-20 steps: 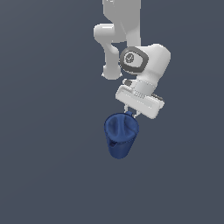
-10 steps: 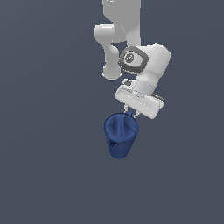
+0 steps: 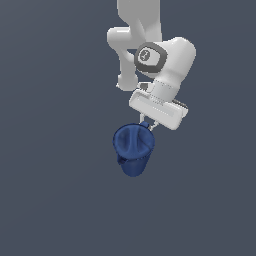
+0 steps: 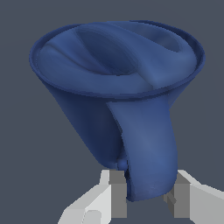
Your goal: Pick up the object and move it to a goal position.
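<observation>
Fingers (image 4: 114,192) pinch the blue pitcher's (image 3: 133,148) handle, so it is held roughly upright in front of the gripper (image 3: 149,125).

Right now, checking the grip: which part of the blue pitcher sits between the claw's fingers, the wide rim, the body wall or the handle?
The handle of the blue pitcher: that strap sits between the claw's fingers, while the wide rim lies clear of them.

one blue pitcher (image 3: 133,147), one claw (image 3: 148,125)
</observation>
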Available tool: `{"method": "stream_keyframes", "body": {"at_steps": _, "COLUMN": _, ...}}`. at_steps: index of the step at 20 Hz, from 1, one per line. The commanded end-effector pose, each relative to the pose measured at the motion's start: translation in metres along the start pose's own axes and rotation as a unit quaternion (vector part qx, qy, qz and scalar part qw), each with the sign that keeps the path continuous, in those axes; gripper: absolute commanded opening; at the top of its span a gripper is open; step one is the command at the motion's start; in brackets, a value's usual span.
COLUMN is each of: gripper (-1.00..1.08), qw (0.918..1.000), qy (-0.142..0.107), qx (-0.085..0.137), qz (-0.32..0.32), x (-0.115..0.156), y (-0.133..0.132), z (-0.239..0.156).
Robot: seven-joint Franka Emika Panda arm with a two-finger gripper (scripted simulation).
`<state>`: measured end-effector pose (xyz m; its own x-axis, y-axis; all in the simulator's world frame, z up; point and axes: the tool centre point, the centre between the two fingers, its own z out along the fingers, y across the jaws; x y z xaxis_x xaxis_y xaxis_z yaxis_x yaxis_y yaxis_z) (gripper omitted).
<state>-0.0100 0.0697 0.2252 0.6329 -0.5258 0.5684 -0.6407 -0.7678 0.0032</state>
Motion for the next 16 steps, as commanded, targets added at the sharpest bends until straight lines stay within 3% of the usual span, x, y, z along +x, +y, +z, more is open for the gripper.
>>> {"method": "stream_keyframes", "body": {"at_steps": 1, "gripper": -1.00, "qw": 1.0000, "qy": 0.001, "qx": 0.001, "qz": 0.001, "x": 0.014, "y": 0.003, "z": -0.013}}
{"method": "stream_keyframes", "body": {"at_steps": 9, "gripper": -1.00, "qw": 1.0000, "qy": 0.002, "qx": 0.000, "qz": 0.001, "x": 0.057, "y": 0.015, "z": -0.051}}
{"method": "stream_keyframes", "body": {"at_steps": 16, "gripper": -1.00, "qw": 1.0000, "qy": 0.003, "qx": 0.001, "qz": 0.001, "x": 0.074, "y": 0.017, "z": -0.067}}
